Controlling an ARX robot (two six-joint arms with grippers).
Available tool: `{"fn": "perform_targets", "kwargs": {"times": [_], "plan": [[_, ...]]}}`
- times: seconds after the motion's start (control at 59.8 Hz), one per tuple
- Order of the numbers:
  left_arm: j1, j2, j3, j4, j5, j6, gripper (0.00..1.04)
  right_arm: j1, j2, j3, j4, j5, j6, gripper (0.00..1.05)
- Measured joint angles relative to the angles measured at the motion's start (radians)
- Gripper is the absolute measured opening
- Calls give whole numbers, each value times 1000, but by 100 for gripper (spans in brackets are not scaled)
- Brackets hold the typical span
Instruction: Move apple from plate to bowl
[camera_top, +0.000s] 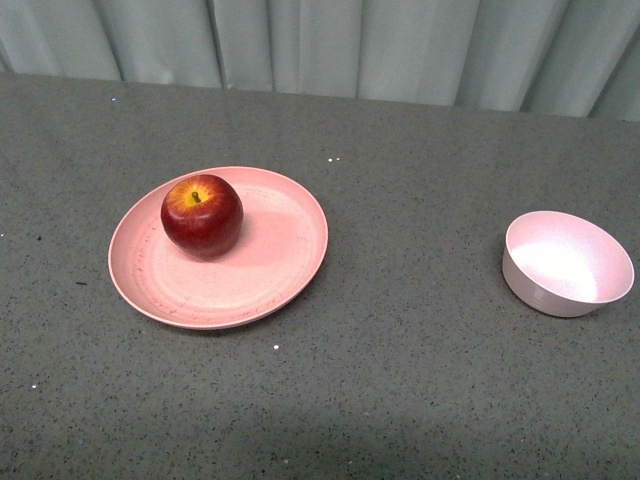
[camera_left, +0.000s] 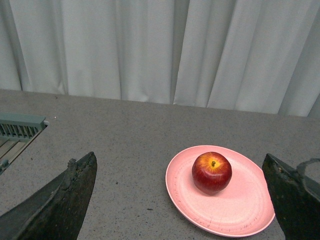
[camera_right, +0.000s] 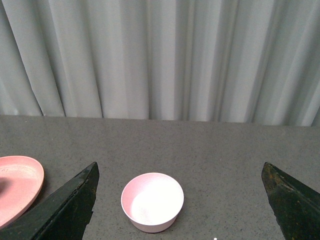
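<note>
A glossy dark-red apple (camera_top: 202, 215) with a yellow patch at its stem sits on the far left part of the wide salmon-pink plate (camera_top: 270, 270). The small pale pink bowl (camera_top: 567, 264) stands empty to the right, well apart from the plate. Neither arm shows in the front view. In the left wrist view my left gripper (camera_left: 182, 172) is open, back from the plate (camera_left: 235, 210), with the apple (camera_left: 212, 172) ahead between its fingers. In the right wrist view my right gripper (camera_right: 180, 172) is open, with the bowl (camera_right: 152, 201) ahead between its fingers, nearer one of them.
Everything rests on a grey speckled tabletop (camera_top: 400, 380) with a pale pleated curtain (camera_top: 330, 40) behind its far edge. A grey slatted fixture (camera_left: 20, 127) shows at one side of the left wrist view. The plate's rim (camera_right: 15, 192) edges into the right wrist view.
</note>
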Motion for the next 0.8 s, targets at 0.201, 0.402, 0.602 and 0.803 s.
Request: {"fn": "perform_targets", "kwargs": {"times": [0.201,0.402,0.602,0.803], "plan": [[0,0,0,0,0,0,98,0,0,0,0,0,0,95],[0,0,0,0,0,0,98,0,0,0,0,0,0,95],[0,0,0,0,0,0,98,0,0,0,0,0,0,95],[0,0,0,0,0,0,98,0,0,0,0,0,0,95]]}}
